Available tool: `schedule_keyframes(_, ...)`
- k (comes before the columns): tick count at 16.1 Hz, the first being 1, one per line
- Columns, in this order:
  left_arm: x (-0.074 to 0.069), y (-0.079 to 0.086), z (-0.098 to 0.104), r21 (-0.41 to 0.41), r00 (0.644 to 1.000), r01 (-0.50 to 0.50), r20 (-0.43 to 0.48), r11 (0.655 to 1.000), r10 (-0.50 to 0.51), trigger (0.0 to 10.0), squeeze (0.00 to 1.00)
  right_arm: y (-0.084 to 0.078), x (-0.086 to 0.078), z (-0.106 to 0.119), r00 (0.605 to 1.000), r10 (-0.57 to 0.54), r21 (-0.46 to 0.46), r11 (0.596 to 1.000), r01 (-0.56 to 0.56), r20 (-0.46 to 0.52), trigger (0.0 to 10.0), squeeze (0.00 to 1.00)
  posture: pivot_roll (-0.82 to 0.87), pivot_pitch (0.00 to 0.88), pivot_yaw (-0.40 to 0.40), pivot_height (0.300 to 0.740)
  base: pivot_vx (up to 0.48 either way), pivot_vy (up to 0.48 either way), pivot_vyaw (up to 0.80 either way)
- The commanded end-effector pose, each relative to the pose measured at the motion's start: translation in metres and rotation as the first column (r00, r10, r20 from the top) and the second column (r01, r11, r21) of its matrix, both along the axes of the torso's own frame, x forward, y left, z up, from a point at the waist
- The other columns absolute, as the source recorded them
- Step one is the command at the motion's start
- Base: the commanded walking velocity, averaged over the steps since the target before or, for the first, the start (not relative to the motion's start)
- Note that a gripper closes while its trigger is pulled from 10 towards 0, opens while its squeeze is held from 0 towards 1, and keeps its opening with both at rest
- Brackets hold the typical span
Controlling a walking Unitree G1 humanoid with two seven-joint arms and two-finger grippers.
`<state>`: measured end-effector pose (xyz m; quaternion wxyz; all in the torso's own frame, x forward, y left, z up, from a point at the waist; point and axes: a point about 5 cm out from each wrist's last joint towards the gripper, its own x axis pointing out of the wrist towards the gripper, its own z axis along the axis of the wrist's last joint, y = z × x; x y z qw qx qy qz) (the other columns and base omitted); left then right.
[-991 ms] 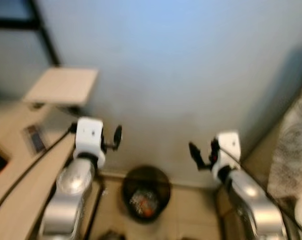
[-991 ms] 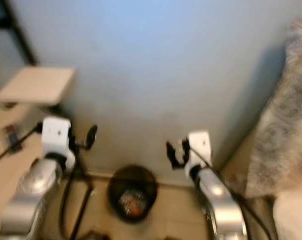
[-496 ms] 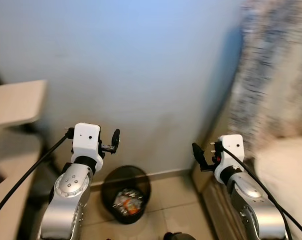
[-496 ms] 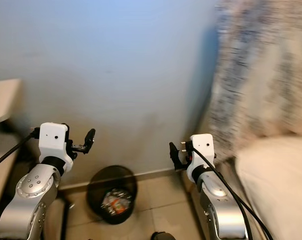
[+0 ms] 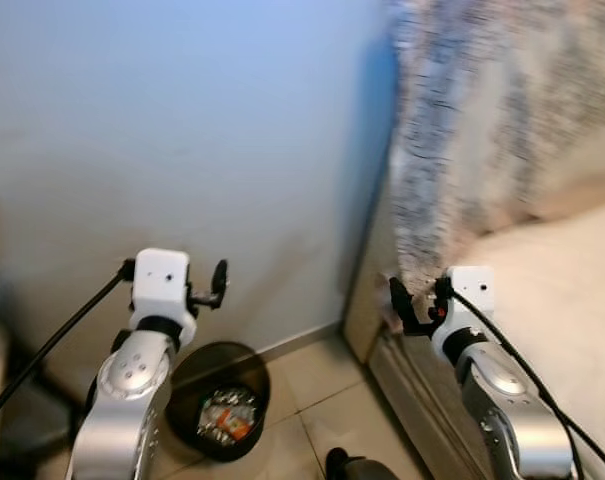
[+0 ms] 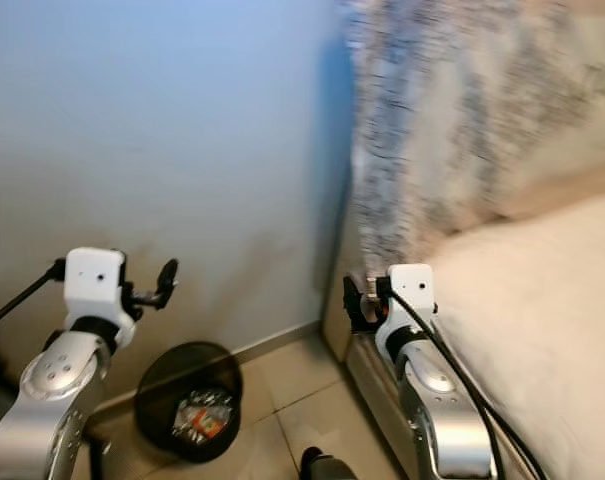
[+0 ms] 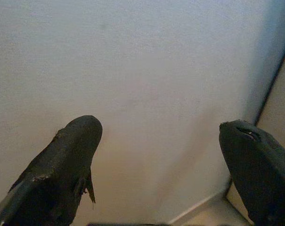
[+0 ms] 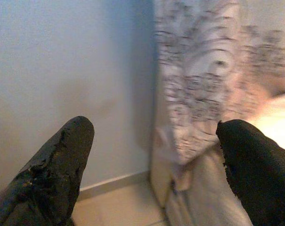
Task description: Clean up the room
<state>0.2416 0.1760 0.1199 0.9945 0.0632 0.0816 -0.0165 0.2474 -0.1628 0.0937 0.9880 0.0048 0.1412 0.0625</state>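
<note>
I'm in the search step — nothing picked up yet, both arms raised ahead of me in front of the plain pale blue wall (image 5: 182, 130).

Left gripper (image 7: 161, 165): fingers spread wide, nothing between them, pointing at the wall. Right gripper (image 8: 154, 165): also spread and empty, pointing at the corner where the wall meets the grey-and-white patterned fabric (image 8: 199, 89) hanging over the head end of the cream bed (image 5: 552, 260).

The round black waste bin (image 5: 219, 400) stands on the beige tiled floor (image 5: 322, 385) against the foot of the wall, below the left arm. It holds crumpled colourful wrappers (image 5: 222, 418).

I see no loose rubbish on the floor or the bed edge from here. Next move as I judge it — pan on and find something to tidy, then bring it to that bin. Head views are a bit blurred, so small litter could be missed.
</note>
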Motion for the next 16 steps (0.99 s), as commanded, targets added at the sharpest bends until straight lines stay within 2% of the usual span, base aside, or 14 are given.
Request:
schedule_keyframes(1,-0.0004,-0.0001,0.0042,0.006,1.000,-0.007,0.015,1.000,0.007,10.0,1.00,-0.0002,0.0013,0.0078,0.999,0.011,-0.012,1.000,-0.010,0.038,10.0,0.00,-0.06,0.024,0.008,0.740,0.000,0.000,-0.80)
schedule_keyframes(6,0.0004,0.0003,0.0055,0.026,1.000,0.007,0.014,1.000,-0.007,10.0,1.00,-0.0050,0.0066,0.0108,0.999,-0.010,-0.021,1.000,0.011,0.050,10.0,0.00,-0.06,0.042,-0.007,0.740,0.000,0.000,-0.80)
schedule_keyframes(10,-0.0042,0.0005,0.0065,0.025,1.000,-0.003,0.014,1.000,0.003,10.0,1.00,-0.0036,-0.0023,0.0038,1.000,0.006,-0.018,1.000,-0.006,0.018,10.0,0.00,-0.05,0.062,-0.022,0.740,0.000,0.000,-0.80)
schedule_keyframes(16,-0.0045,-0.0034,0.0058,0.029,1.000,0.027,0.004,0.999,-0.027,10.0,1.00,-0.0029,0.0010,0.0070,1.000,0.008,-0.015,1.000,-0.008,0.027,10.0,0.00,-0.05,0.072,-0.018,0.740,0.000,0.000,-0.80)
